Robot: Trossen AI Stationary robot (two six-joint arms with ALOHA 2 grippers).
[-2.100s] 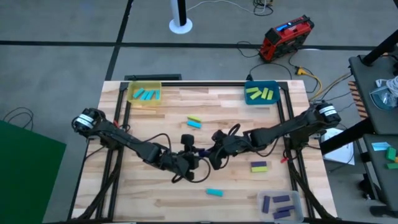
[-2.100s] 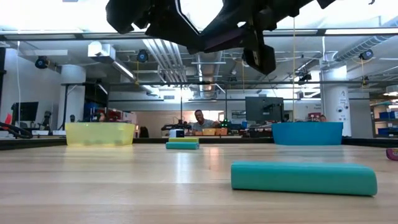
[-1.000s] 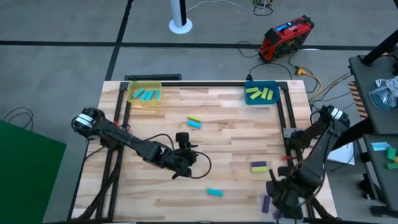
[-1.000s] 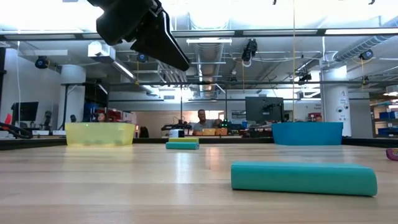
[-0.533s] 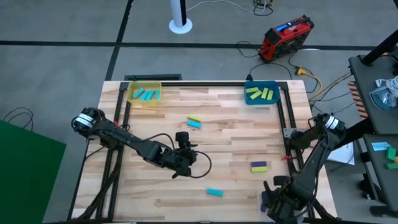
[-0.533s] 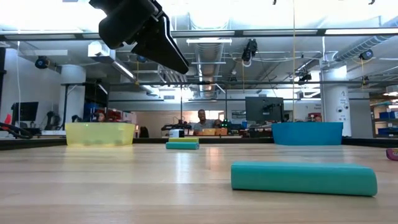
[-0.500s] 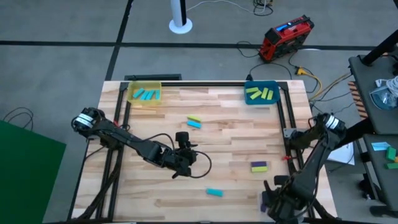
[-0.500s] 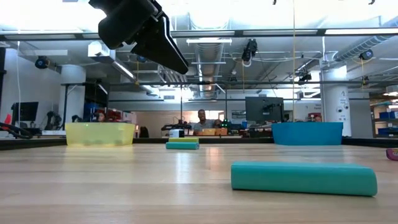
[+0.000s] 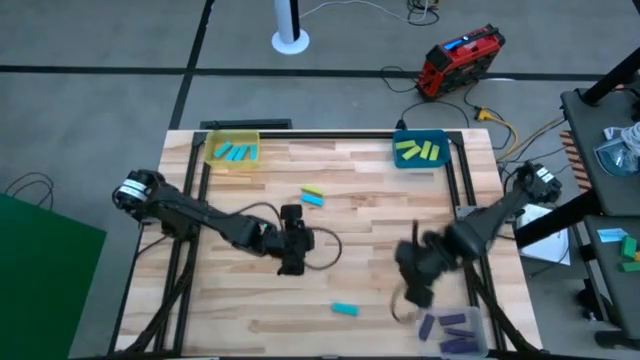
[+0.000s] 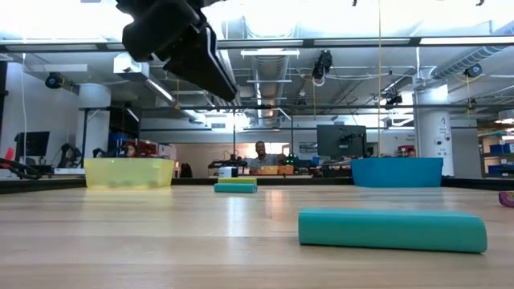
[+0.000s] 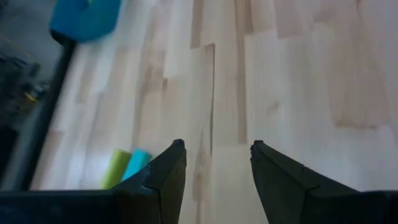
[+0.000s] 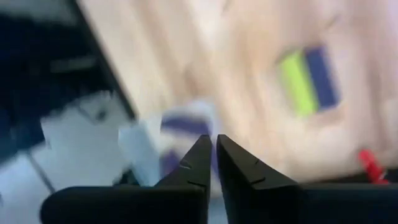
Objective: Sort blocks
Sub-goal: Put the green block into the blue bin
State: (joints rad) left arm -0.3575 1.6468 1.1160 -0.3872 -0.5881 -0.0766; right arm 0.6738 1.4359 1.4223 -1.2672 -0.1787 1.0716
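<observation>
Blocks lie loose on the wooden table (image 9: pixel 370 225): a cyan block (image 9: pixel 344 309) near the front, and a yellow-green and a cyan block (image 9: pixel 312 194) side by side farther back. A yellow-green and a purple block (image 12: pixel 308 81) show together in the right wrist view; in the high view my right arm covers them. My left gripper (image 9: pixel 292 242) hangs open over bare wood at mid-table, with those two far blocks (image 11: pixel 124 168) ahead of it. My right gripper (image 9: pixel 410 278) hovers shut above the table's right half, holding nothing.
A yellow bin (image 9: pixel 232 151) with cyan blocks stands at the far left. A blue bin (image 9: pixel 420 150) with yellow-green blocks stands at the far right. A clear tray (image 9: pixel 455 330) with purple blocks sits at the near right corner. Bare wood lies between the arms.
My right gripper has swung from above the clear tray at the near right corner toward the far edge and the table's middle, and now stands over the yellow-green and purple blocks. My left gripper has shifted slightly toward the far edge.
</observation>
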